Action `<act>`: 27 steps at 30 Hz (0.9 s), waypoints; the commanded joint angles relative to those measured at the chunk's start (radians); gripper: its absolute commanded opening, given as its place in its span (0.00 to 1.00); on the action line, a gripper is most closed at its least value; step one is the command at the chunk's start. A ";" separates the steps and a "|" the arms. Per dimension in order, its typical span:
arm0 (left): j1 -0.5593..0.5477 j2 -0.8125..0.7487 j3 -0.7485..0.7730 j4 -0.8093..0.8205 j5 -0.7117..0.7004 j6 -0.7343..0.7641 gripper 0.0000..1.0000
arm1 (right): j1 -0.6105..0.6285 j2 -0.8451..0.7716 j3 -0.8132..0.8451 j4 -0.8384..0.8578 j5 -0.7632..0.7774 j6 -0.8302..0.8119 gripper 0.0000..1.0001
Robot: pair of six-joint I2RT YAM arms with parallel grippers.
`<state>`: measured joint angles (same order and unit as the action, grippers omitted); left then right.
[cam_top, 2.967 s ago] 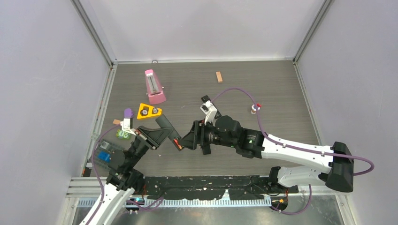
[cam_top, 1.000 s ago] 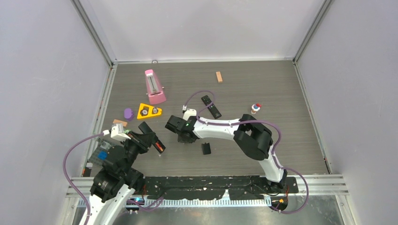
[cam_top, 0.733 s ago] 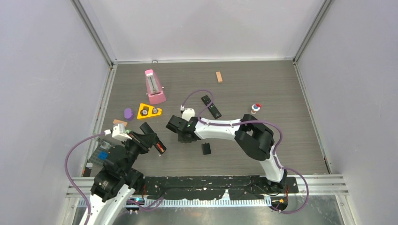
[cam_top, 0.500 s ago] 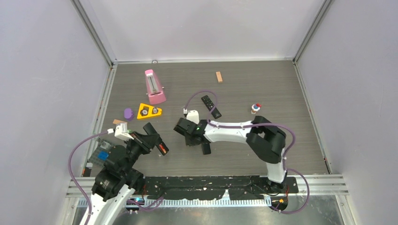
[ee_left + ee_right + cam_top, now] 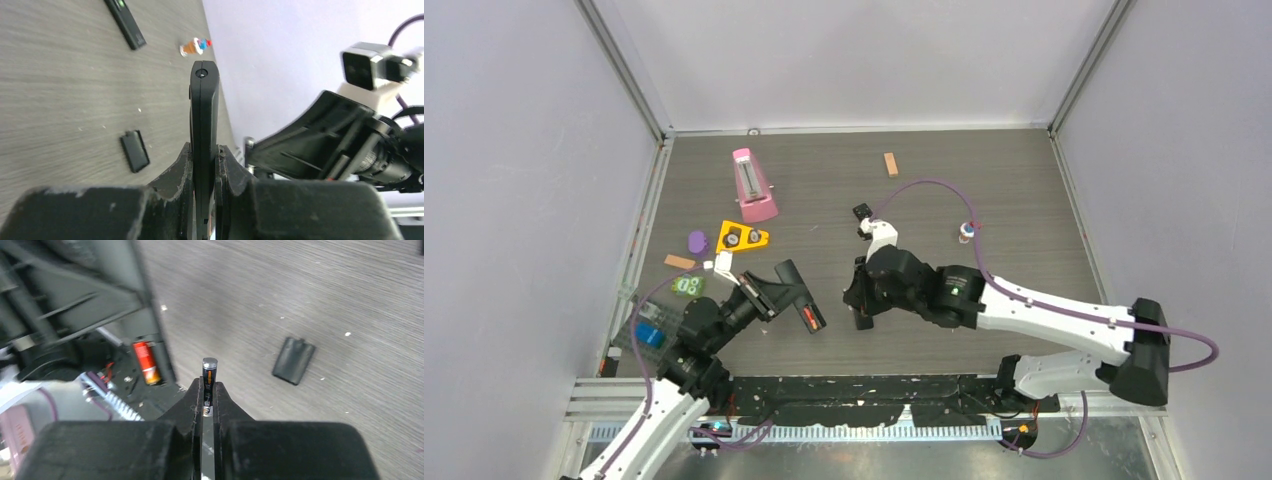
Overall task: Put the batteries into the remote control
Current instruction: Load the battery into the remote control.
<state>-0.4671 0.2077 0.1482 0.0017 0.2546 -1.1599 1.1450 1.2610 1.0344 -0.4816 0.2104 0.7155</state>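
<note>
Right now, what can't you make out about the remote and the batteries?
The remote control: left wrist view shows only its narrow edge.
Its battery compartment: right wrist view blurs it; free slot unclear.
The battery in the right gripper: lower part hidden between the fingers.

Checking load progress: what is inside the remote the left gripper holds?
One red battery lies in the remote's open bay; the rest of the bay is out of sight.

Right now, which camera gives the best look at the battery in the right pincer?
The right wrist view: the battery stands sharp, clamped in the right pincer, its metal end showing. In the top external view the pincer's body hides it. The left wrist view shows the right arm blurred, and this battery too.
</note>
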 commanded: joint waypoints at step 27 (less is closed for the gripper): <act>-0.002 0.094 -0.058 0.386 0.089 -0.297 0.00 | 0.196 0.191 0.361 -0.220 0.120 -0.108 0.09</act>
<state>-0.4671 0.3061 0.0834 0.3454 0.3408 -1.4422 1.3354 1.4410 1.3537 -0.6834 0.2985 0.6292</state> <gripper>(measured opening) 0.144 0.101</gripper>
